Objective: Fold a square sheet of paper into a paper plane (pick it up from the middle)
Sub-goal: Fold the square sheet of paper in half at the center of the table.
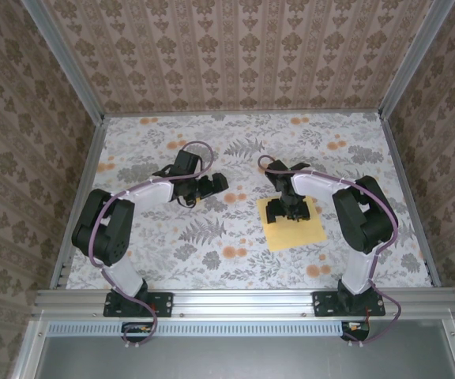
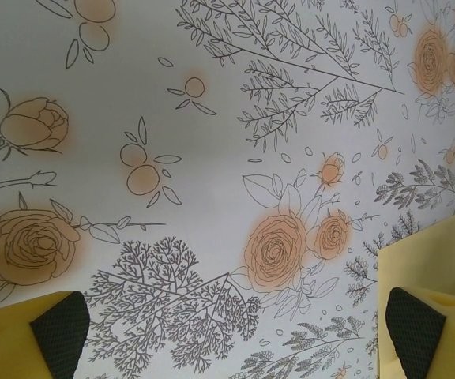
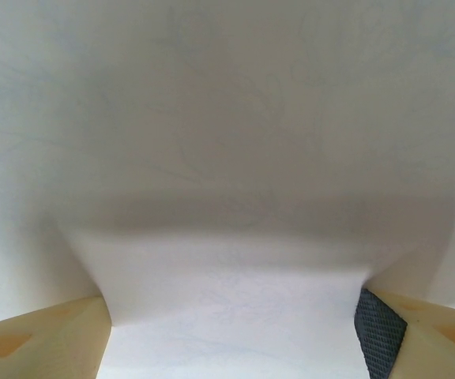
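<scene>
Right of centre on the flower-printed table (image 1: 212,142): thin pale-yellow square sheet of paper (image 1: 295,235), unfolded, no crease that I can see
Right gripper (image 1: 285,215): down on the middle of the sheet, jaws spread wide, tips on the paper; in the wrist view a band of paper humps up between the black textured pad (image 3: 377,328) and its partner, no firm pinch that I can make out
Left gripper (image 1: 214,184): well apart from the sheet, over bare tablecloth, jaws fully spread, holding nothing
Step in hand: the pick-up from the middle, by my reading
How to do it well: squeeze slowly so the hump rises as one clean ridge, press lightly so the sheet doesn't skid or twist, lift straight up only once both pads bite
Writing: no brand, label or lettering to read, only printed flowers and leaves
</scene>
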`<control>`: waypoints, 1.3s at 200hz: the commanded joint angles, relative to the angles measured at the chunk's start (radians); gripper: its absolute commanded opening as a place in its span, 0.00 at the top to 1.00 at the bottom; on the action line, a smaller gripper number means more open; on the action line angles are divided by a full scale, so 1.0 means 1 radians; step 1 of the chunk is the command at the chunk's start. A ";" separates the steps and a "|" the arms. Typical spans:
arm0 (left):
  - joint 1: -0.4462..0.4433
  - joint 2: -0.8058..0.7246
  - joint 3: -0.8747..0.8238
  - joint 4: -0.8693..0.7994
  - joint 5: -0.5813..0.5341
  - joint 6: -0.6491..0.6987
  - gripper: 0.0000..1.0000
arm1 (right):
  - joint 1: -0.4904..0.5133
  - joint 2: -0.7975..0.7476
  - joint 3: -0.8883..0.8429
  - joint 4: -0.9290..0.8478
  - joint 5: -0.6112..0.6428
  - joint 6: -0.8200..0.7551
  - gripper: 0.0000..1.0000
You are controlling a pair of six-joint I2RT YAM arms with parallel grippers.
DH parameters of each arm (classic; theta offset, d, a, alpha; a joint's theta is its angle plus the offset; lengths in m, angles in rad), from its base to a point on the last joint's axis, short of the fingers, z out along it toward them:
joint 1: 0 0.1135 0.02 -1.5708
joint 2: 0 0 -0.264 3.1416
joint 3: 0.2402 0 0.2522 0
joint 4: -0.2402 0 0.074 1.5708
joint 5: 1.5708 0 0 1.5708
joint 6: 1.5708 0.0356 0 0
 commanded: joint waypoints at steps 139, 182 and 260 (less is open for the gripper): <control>-0.001 0.013 0.035 -0.017 0.005 0.001 0.04 | 0.002 -0.118 -0.097 0.190 -0.232 0.114 0.47; 0.010 -0.012 -0.007 0.042 0.054 -0.025 0.13 | 0.002 -0.172 -0.135 0.431 -0.554 0.203 0.60; 0.070 -0.103 -0.150 0.203 0.104 -0.101 0.20 | -0.018 -0.176 -0.201 0.711 -0.831 0.336 0.60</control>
